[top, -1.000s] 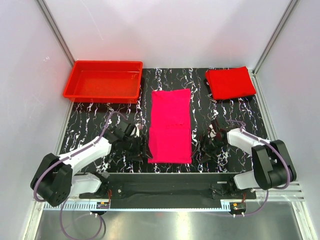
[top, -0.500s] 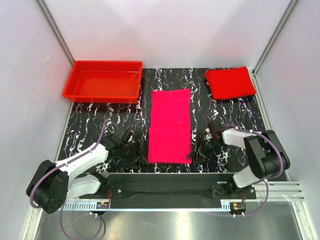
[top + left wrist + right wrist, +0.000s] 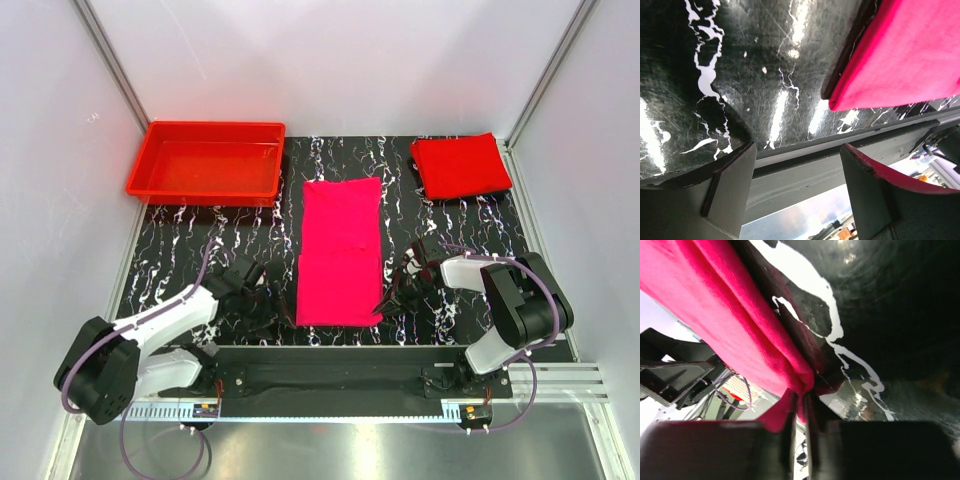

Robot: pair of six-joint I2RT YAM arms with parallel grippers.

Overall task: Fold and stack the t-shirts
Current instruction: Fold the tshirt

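As right jaws pinch, pink t-shirt (image 3: 340, 250) near corner

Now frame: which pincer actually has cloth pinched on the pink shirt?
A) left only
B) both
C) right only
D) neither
C: in the right wrist view the right pincer is closed on a near corner of the pink t-shirt, while the left pincer stands open with the shirt's other near corner ahead of it, not between its fingers.

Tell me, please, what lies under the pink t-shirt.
The pink t-shirt lies on the black marbled table; that surface shows all round it. Whatever lies directly beneath is covered by the cloth.
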